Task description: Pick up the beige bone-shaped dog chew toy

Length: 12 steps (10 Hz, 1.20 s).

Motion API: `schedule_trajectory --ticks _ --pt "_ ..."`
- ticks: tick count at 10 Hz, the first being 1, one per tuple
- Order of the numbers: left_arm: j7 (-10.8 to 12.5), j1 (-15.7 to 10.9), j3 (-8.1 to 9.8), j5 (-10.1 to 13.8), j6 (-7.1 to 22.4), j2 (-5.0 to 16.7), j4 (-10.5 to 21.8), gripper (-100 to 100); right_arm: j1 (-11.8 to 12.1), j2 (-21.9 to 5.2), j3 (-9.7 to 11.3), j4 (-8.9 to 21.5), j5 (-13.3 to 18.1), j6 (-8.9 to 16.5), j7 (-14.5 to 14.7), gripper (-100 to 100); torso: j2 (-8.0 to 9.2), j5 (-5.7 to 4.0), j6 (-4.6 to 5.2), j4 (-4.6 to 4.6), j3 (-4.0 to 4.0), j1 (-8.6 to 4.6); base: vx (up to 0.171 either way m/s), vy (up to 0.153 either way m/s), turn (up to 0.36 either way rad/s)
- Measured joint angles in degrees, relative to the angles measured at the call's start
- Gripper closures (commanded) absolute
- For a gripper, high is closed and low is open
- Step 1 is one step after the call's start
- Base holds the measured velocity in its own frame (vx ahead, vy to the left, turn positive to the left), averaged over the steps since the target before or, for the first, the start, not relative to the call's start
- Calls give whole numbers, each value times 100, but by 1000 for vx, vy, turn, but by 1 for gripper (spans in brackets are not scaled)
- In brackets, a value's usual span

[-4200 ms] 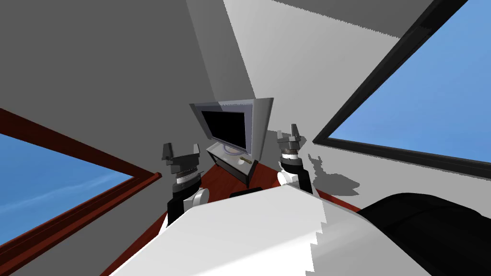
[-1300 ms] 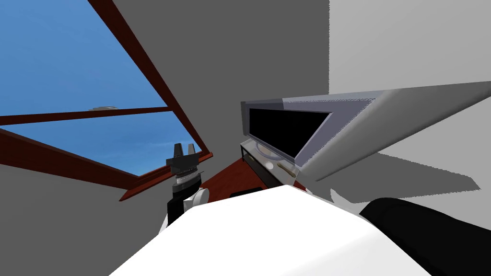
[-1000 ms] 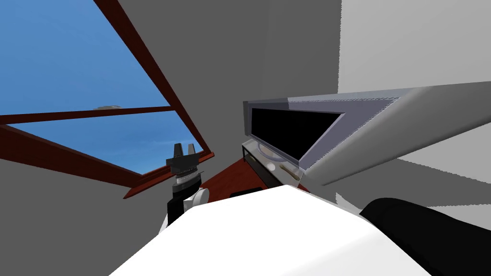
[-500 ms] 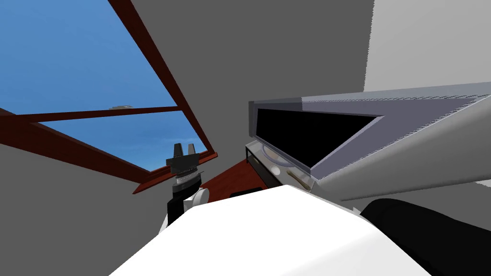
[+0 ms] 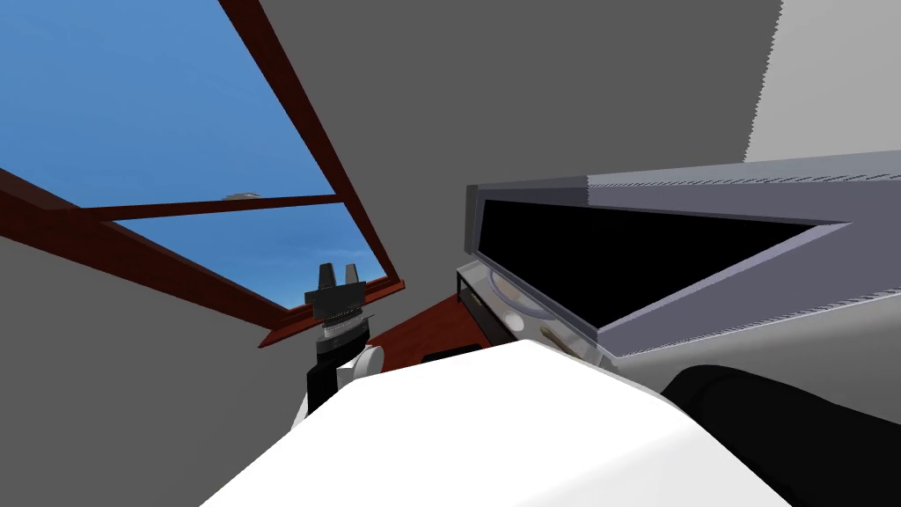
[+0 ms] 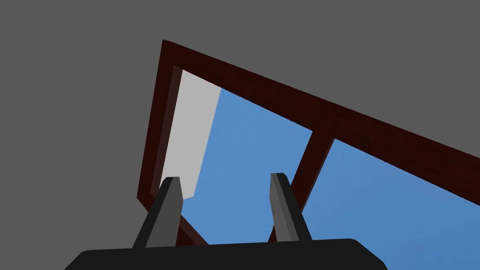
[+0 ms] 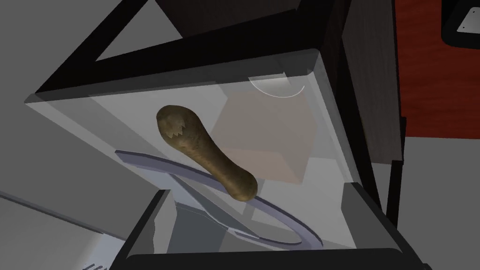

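Head camera, rolled, looks steeply down — window (image 5: pixel 158 114) upper left, television (image 5: pixel 616 255) right. Left wrist faces that window; right wrist hangs close over the stand (image 7: pixel 328 140) and chew toy (image 7: pixel 206 154) — both shared.

Showing a brown, bone-shaped chew toy (image 7: pixel 206 152) lying on the clear glass top (image 7: pixel 108 117) of a dark-framed stand (image 7: pixel 361 93), one end crossing the curved grey foot (image 7: pixel 145 160) of the grey flat-screen television (image 5: pixel 633 255) standing on that same top. Also showing a pale box (image 7: pixel 267 136) sitting under the glass beside the toy, and a dark-red-framed window (image 5: pixel 299 150) lying well to the stand's left.
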Motion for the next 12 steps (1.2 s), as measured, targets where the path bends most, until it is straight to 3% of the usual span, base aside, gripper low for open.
schedule_trajectory --ticks 3,5,10,12 --pt "0 0 1 0 0 0 0 0 51 24 -121 374 58 14 396 -100 1 -2 2 -1 -1 -9 113 -8 123" --pt "0 1 0 0 0 0 0 0 105 -61 -79 522 98 249 620 -100 -22 -2 -1 -5 -13 -6 148 -9 152" --pt "0 0 1 0 0 0 0 0 11 -130 -172 1130 97 337 1135 -100 5 -3 2 1 2 -12 81 -26 99" --pt "0 1 1 0 0 1 0 0 -111 -173 -229 1565 65 397 1494 -100 -19 -6 0 -4 -11 -28 159 -93 179"
